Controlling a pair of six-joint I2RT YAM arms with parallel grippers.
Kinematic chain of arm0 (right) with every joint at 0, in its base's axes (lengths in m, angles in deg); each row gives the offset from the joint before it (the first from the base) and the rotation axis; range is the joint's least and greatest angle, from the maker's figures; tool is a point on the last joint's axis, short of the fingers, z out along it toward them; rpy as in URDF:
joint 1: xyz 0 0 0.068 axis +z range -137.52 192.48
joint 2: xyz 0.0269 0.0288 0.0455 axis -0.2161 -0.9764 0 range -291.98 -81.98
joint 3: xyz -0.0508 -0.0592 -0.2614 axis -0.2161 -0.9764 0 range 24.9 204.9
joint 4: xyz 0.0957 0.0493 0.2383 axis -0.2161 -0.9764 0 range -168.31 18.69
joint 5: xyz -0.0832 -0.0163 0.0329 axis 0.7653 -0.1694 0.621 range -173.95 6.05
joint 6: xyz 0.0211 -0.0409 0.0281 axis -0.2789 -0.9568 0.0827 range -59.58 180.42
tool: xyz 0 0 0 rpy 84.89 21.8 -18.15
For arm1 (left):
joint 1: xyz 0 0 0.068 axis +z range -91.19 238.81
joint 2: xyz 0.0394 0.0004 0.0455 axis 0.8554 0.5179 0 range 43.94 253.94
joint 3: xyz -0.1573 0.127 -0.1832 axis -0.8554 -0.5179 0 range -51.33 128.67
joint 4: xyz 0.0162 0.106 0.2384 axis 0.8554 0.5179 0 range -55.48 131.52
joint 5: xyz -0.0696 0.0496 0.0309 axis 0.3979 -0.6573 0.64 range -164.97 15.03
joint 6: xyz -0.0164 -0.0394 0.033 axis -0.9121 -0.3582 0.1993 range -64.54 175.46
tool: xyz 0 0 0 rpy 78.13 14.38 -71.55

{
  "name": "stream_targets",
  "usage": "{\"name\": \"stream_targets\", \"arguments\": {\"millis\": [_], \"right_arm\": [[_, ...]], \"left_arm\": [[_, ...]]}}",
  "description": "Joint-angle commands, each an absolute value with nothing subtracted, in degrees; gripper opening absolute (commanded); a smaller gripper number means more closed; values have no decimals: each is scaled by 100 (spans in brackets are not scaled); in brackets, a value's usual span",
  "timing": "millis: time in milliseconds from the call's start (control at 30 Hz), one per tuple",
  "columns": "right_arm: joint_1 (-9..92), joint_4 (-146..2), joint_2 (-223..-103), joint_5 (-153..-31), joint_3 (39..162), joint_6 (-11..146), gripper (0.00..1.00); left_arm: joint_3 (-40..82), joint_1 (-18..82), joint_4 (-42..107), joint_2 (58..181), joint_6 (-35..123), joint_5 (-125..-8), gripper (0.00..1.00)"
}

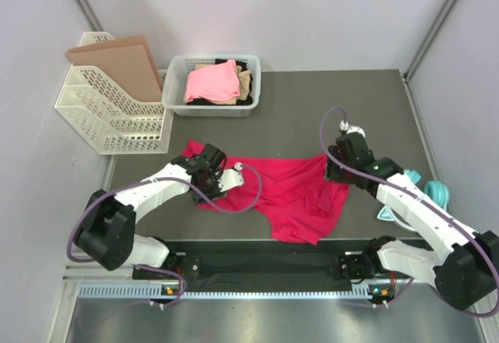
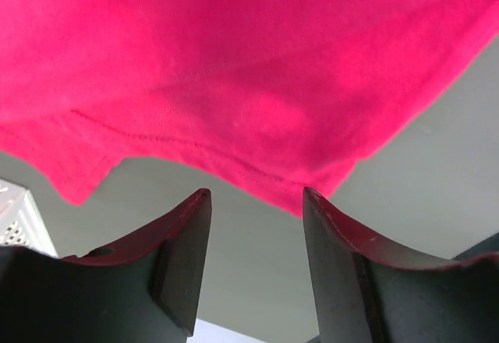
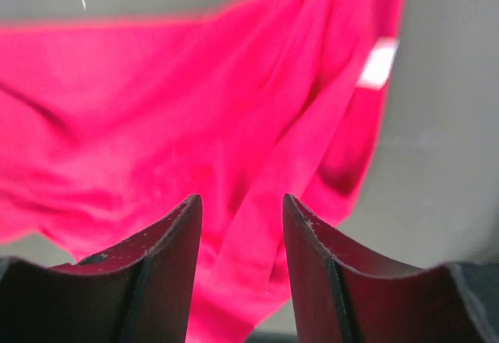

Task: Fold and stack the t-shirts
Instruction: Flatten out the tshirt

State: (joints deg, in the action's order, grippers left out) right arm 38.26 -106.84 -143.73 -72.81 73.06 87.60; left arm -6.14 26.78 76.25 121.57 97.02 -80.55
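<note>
A bright crimson-magenta t-shirt (image 1: 292,195) lies crumpled and partly spread on the dark table, between both arms. My left gripper (image 1: 207,178) is at its left end. In the left wrist view it (image 2: 256,195) is open and empty, just short of the shirt's hemmed edge (image 2: 234,70). My right gripper (image 1: 334,173) is at the shirt's right end. In the right wrist view it (image 3: 238,199) is open, with folds of the shirt (image 3: 156,125) below and nothing held. A light pink shirt (image 1: 212,82), a tan one (image 1: 246,86) and a black one (image 1: 195,101) lie in the basket.
The white mesh basket (image 1: 253,62) stands at the back of the table. A white file rack (image 1: 109,117) with a brown board (image 1: 121,62) is at the back left. A teal object (image 1: 430,192) lies at the right edge beside my right arm.
</note>
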Motion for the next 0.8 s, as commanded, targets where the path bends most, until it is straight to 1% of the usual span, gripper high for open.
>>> {"name": "stream_targets", "arguments": {"millis": [0, 167, 300, 567, 767], "right_arm": [[4262, -10525, -14209, -7691, 6780, 9302, 46], [4737, -10296, -14385, -7788, 6323, 9654, 45], [5150, -10190, -14517, -7665, 6199, 9935, 45], [5361, -10365, -14623, -7367, 6173, 9997, 44], [5414, -10865, -14447, -6901, 6331, 10032, 43]], "left_arm": [[-194, 2664, 7336, 12339, 9449, -7858, 55], [-264, 2655, 7363, 12357, 9439, -7760, 54], [-387, 2611, 7328, 12234, 9501, -7805, 55], [-457, 2427, 7530, 12182, 9475, -7813, 56], [-615, 2418, 7469, 12190, 9493, -7831, 56]]}}
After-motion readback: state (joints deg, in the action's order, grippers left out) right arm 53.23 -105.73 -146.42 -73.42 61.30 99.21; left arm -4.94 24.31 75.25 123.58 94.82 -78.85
